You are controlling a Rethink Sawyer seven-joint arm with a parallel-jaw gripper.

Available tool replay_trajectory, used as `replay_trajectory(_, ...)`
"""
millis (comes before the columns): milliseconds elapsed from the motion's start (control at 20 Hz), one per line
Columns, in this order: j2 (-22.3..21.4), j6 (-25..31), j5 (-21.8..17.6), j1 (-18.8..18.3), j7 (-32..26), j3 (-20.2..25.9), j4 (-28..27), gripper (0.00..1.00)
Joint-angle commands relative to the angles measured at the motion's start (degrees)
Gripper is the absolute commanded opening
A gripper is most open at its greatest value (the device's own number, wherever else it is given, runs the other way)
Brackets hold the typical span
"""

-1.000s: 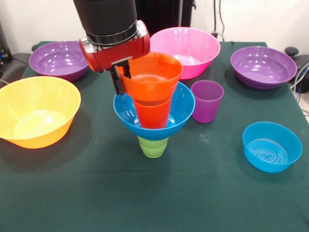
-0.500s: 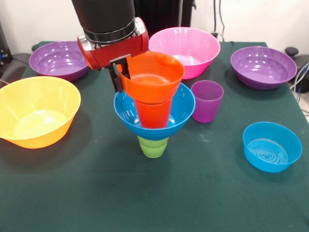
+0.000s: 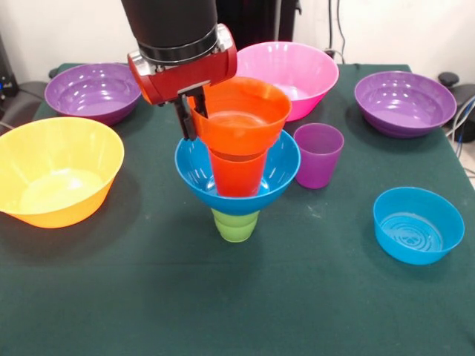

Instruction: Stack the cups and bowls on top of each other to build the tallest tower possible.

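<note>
At the middle of the table (image 3: 148,311) stands the tower (image 3: 237,174): a green cup (image 3: 235,225) at the bottom, a blue bowl (image 3: 237,178) on it, an orange cup (image 3: 236,172) standing in that bowl, and a small orange bowl (image 3: 239,115) on top. Every piece looks like thin glossy plastic, so I judge them light, stiff and slippery, unlikely to break but easy to tip, since the whole stack balances on 1 narrow cup. A rim is probably the best place to take hold, pinched between inside and outside wall, because the rounded sides give nothing to grip.

That is how the claw (image 3: 194,115) has the small orange bowl: its black fingers (image 3: 187,119) straddle the rim on the side toward the yellow bowl (image 3: 56,170), closed to a narrow gap and seemingly clamped on the wall. The bowl sits slightly tilted on the orange cup, so letting go gently would matter.

Around the stack lie 2 purple bowls (image 3: 93,93), a pink bowl (image 3: 286,74) and a shallow blue bowl (image 3: 418,225). A purple cup (image 3: 318,154) stands just beside the tower.
</note>
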Motion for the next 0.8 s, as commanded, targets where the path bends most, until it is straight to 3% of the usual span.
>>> replay_trajectory(50, -2.26, 4.53, -1.17, 1.96, -0.90, -0.08, 4.04, 0.00)
replay_trajectory(800, -1.76, 3.94, -2.09, 1.94, -1.68, -0.13, 3.03, 0.00)
